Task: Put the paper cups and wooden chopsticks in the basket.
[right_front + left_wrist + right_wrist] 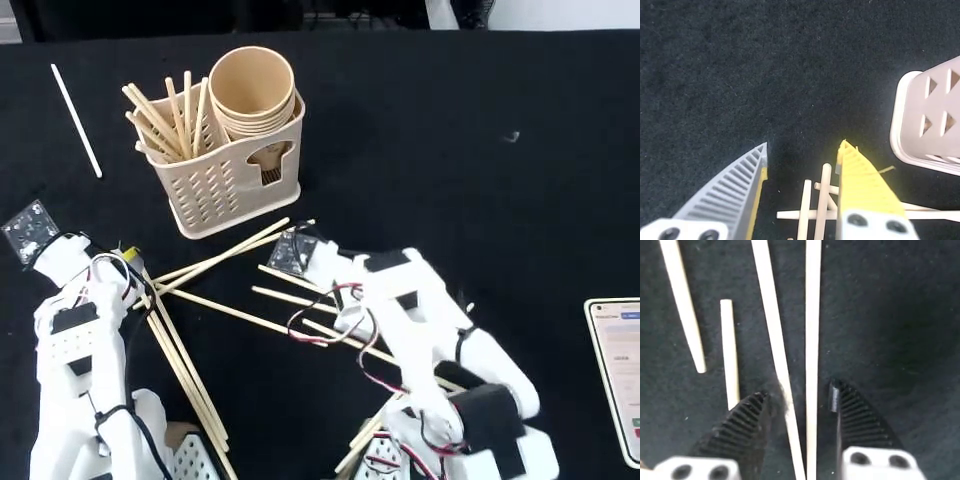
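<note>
left tool (803, 145) spread low over surface (740, 60) | right tool (796, 392) spread astride two loose chopsticks (812, 315) | basket (215, 190) holds paper cups (252, 90), chopstick bundle (165, 120)

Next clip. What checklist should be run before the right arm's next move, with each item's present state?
1. Right gripper open: ok.
2. Only one chopstick in its gap: not ok, two chopsticks lie there.
3. Gripper low enough to grasp: cannot tell.
4. Basket upright: ok.
5. Paper cups already in basket: ok.
6. Left gripper open and apart from the right: ok.
</note>
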Controlling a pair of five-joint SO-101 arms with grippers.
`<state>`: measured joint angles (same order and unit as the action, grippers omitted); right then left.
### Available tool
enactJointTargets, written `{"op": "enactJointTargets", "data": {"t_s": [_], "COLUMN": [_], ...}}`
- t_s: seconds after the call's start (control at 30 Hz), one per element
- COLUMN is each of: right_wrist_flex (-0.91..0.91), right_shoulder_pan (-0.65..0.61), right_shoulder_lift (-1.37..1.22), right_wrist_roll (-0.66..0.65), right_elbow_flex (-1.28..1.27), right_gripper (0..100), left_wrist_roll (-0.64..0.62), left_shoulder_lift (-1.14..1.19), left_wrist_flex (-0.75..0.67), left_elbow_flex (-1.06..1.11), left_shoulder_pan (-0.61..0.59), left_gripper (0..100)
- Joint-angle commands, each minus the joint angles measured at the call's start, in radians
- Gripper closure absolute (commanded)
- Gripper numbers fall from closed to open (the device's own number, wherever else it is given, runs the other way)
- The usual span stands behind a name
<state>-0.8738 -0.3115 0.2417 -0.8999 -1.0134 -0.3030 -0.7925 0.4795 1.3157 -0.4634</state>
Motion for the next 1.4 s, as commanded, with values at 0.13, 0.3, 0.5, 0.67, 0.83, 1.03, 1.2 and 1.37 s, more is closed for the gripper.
{"op": "enactJointTargets", "data": {"t_s": [0.13,0.3,0.5,0.67,0.83,1.03,1.2,1.37], "right_wrist_flex": [-0.04,-0.164,-0.371,-0.526,-0.428,0.196,0.686,0.95], "right_shoulder_pan": [0.012,0.012,-0.006,-0.19,-0.42,-0.434,-0.434,-0.407], "right_shoulder_lift": [-0.047,0.045,0.38,0.618,0.697,0.616,0.427,0.188], "right_wrist_roll": [-0.049,-0.046,0.038,0.201,0.493,0.73,0.772,0.772], "right_elbow_flex": [0.031,0.067,0.154,0.32,0.585,0.568,0.524,0.581], "right_gripper": [99.2,98.8,98.8,98.8,98.8,98.8,98.7,98.7], "left_wrist_roll": [-0.002,-0.002,-0.002,-0.002,-0.002,-0.002,-0.002,-0.002], "left_shoulder_lift": [-0.018,-0.018,-0.018,-0.018,-0.018,-0.018,-0.017,-0.018], "left_wrist_flex": [-0.015,-0.015,-0.015,-0.015,-0.015,-0.015,-0.015,-0.015], "left_elbow_flex": [-0.013,-0.013,-0.016,-0.016,-0.013,-0.012,-0.01,-0.01], "left_shoulder_pan": [-0.01,-0.01,-0.01,-0.01,-0.01,-0.008,-0.008,-0.008], "left_gripper": [77,77,77,77,77,77,77,77]}}
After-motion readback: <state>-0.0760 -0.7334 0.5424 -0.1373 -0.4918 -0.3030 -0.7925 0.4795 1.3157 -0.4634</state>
